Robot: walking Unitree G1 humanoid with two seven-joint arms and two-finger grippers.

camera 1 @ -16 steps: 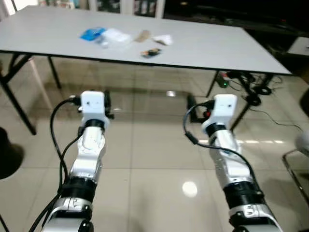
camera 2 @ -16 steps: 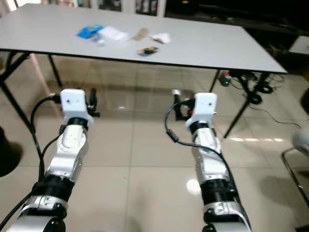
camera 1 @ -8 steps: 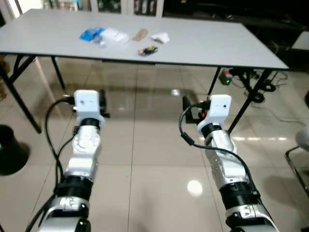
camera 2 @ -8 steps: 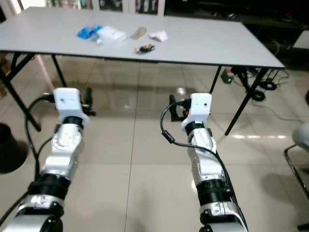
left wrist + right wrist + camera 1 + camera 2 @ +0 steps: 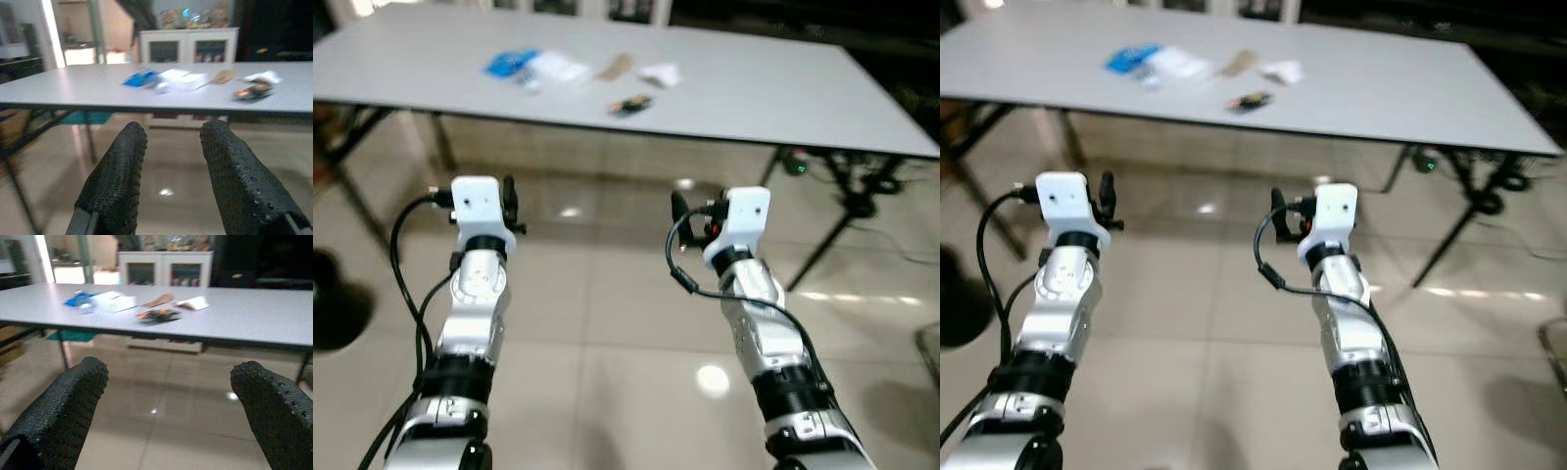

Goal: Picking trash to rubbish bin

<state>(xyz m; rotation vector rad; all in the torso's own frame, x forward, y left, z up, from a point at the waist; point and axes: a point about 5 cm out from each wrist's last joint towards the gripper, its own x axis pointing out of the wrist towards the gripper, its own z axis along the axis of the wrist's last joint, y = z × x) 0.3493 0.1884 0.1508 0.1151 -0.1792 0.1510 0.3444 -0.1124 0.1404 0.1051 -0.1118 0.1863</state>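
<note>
Nearest, the two silver arms reach forward over the glossy tiled floor point(image 5: 607, 323), both short of the tabletop's near edge. The left end effector point(image 5: 171, 147) hangs in the air holding nothing, its black fingers point(image 5: 117, 181) a modest gap apart. The right end effector point(image 5: 168, 387) is also empty, with its fingers point(image 5: 63, 411) spread wide. A black cable point(image 5: 406, 264) loops beside the left arm, and another curls at the right wrist.

Beyond them stands the grey tabletop point(image 5: 783, 98) on dark folding legs. The trash lies in a loose cluster on its left-of-centre part: a small dark wrapper with orange markings point(image 5: 631, 104) is nearest, then a crumpled white scrap point(image 5: 661, 73) to its right, a tan paper piece point(image 5: 616, 67), a white packet point(image 5: 558, 67) and a blue wrapper point(image 5: 512, 63) furthest left.

Under the tabletop's right end, cables and a green-lit device point(image 5: 800, 166) lie on the floor. A dark round object point(image 5: 331, 313) sits at the left edge. Farther back stands a white cabinet point(image 5: 188, 46).
</note>
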